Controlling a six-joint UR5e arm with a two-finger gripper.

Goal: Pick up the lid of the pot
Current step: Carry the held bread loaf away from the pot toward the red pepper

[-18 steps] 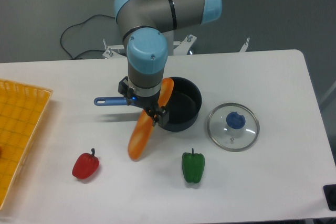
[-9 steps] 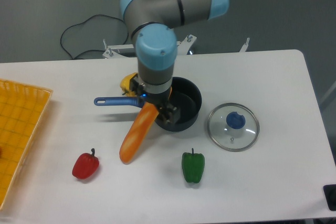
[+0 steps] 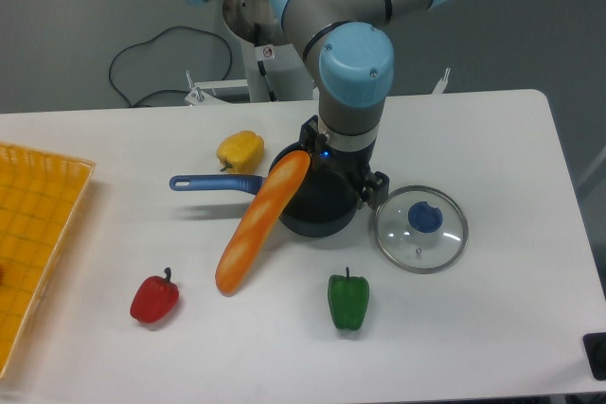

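Note:
The pot lid (image 3: 396, 241), a clear glass disc with a metal rim, lies flat right of the black pan; its round blue knob (image 3: 425, 218) faces up. My gripper (image 3: 344, 164) hangs over the pan's right side, up and to the left of the lid, its dark fingers apart with nothing visible between them. The lid is in full view, and the gripper covers part of the pan's upper right rim.
The black pan (image 3: 317, 218) has a blue handle (image 3: 213, 183) pointing left. A long orange object (image 3: 256, 234) leans over its rim. Around it lie a yellow pepper (image 3: 241, 151), a red pepper (image 3: 154, 300) and a green pepper (image 3: 348, 304). A yellow crate (image 3: 33, 224) stands far left.
The arm and gripper have moved right across the pan, bringing the yellow pepper into view. The orange object's lower end shifted slightly left early on. The lid has stayed still.

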